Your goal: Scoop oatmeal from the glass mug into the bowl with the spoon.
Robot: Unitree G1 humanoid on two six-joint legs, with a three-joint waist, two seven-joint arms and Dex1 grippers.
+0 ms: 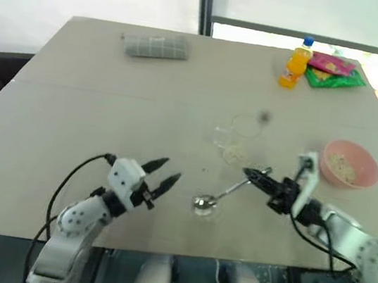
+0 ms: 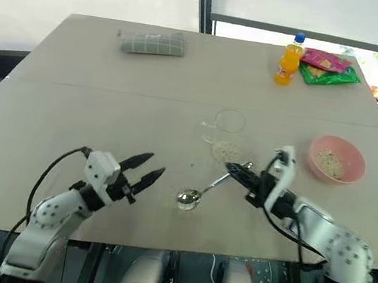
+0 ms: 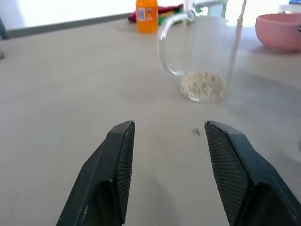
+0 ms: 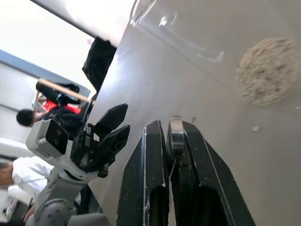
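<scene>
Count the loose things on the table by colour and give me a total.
Clear: 1, transparent glass mug
Silver: 1, shiny metal spoon
Pink: 1, round salmon bowl
Orange: 1, plastic bottle
Grey: 1, folded checked cloth
Red and green: 2, snack packets
Total: 7

Probably a lab: bare table [image 1: 71,117], seated onlookers [image 4: 23,117].

The desk [image 1: 71,117] carries one glass mug [image 1: 235,140], one spoon [image 1: 218,197], one pink bowl [image 1: 350,164], one orange bottle [image 1: 296,62], one grey folded cloth [image 1: 156,45] and two snack packets [image 1: 333,70], upper right.
</scene>
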